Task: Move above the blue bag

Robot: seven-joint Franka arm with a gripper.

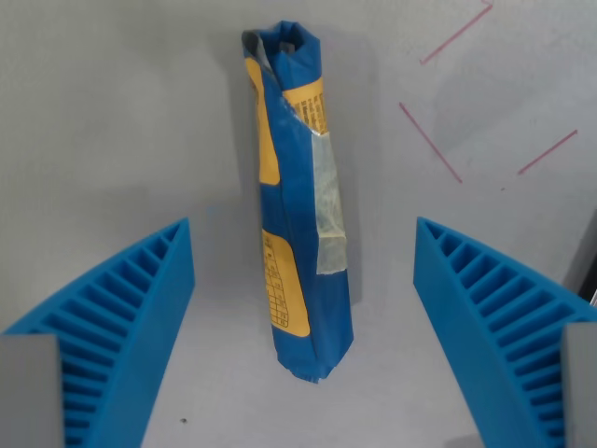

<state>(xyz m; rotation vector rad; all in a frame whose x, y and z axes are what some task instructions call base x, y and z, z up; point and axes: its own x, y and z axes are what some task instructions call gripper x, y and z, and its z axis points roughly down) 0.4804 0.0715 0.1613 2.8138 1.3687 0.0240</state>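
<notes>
Looking from the wrist view's left, you see one ribbed blue finger (121,317), then the blue bag (300,205) lying lengthwise on the grey table (112,121), centred in your wide-spread, empty gripper (303,243); red tape lines (431,142) lie upper right.

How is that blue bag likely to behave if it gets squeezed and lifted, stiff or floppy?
The blue bag looks creased and taped along one side, so it will probably crumple rather than hold its shape. Its surface looks glossy, so it may slip. Lying long and narrow on the table between the open tool's fingers, it could sag at both ends if lifted mid-length.
</notes>
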